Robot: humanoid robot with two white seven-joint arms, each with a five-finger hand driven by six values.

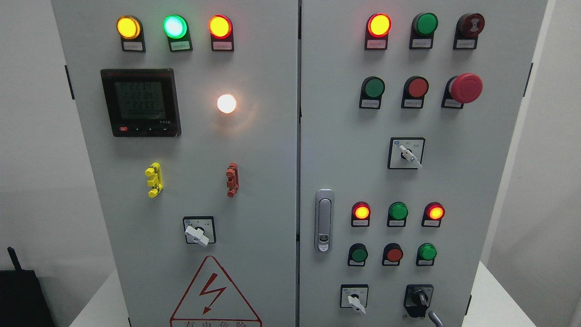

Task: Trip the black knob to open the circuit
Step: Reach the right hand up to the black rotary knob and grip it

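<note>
The black knob (418, 299) sits on its black square plate at the lower right of the grey cabinet's right door (490, 181). Its handle points roughly straight down. A small grey part of my right hand (435, 319) pokes up from the bottom edge just right of and below the knob, close to it; I cannot tell whether they touch. The rest of that hand is out of frame. My left hand is not visible.
A white selector switch (355, 300) sits left of the knob, with another (408, 156) higher up and a third (198, 234) on the left door. Lit indicator lamps, push buttons, a red emergency stop (465, 87), a door latch (324, 220) and a meter (140, 102) cover the panels.
</note>
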